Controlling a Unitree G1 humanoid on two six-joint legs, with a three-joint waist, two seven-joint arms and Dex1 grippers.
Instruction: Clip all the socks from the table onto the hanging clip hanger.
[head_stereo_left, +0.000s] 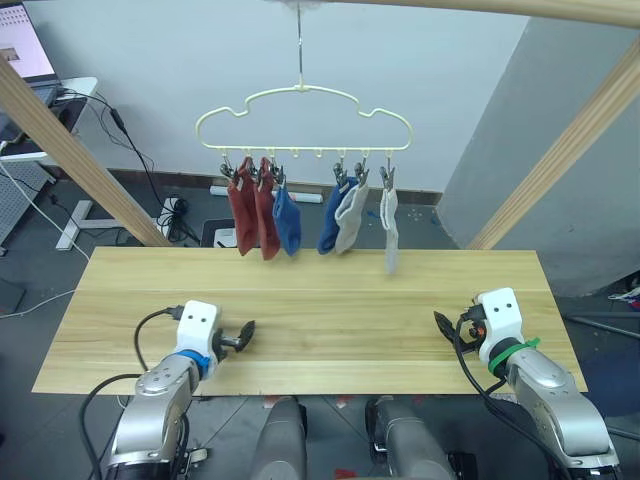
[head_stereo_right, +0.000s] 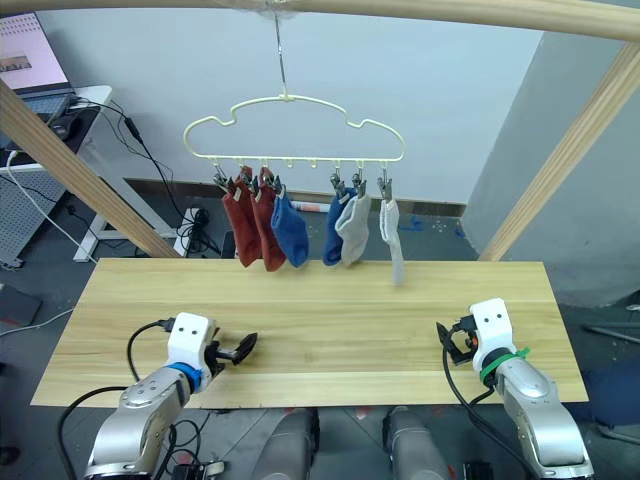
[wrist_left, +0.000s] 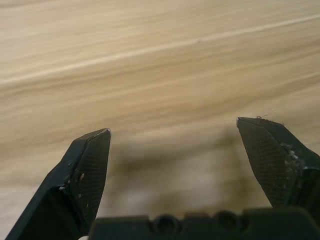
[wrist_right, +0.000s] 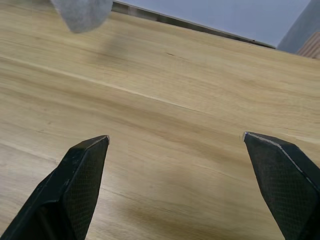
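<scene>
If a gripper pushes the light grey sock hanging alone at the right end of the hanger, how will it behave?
The light grey knit sock hangs limp from one clip, so it probably swings and folds easily. It looks light. The thin pale-yellow wire hanger on its single hook may sway too.

- A robotics lab or test room is indicated, not a home.
- A plain plank table (head_stereo_left: 300, 300) is set inside a bare wooden frame (head_stereo_left: 75, 160), with a clip hanger (head_stereo_left: 303, 120) hung from its top bar like a staged test rig.
- A monitor (head_stereo_left: 22, 45) is seen on a desk (head_stereo_left: 70, 90) at the left, with cables (head_stereo_left: 135, 150) trailing down to a power strip (head_stereo_left: 172, 210) on the floor.
- Grey flooring (head_stereo_left: 130, 215) and an undecorated pale wall (head_stereo_left: 420, 60) are shown behind.
</scene>
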